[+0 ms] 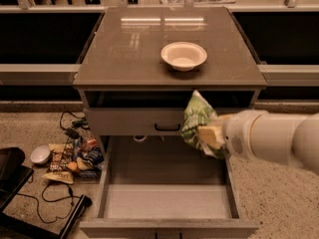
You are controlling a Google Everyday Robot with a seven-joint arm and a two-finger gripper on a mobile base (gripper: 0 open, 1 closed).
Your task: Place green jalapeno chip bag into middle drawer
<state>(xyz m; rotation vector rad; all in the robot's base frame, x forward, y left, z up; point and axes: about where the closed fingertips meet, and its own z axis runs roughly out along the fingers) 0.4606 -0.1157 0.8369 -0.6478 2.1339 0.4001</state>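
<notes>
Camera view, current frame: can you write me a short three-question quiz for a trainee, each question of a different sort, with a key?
1. True or false: the green jalapeno chip bag lies on the floor of the middle drawer.
2. Where is the gripper? A) over the white bowl; B) at the right front of the cabinet, above the open drawer's right side; C) low on the ground, left of the cabinet.
3. Fill in: the white bowl sits on the cabinet's ____.
Key: 1 false, the gripper holds the bag above the drawer; 2 B; 3 top.
</notes>
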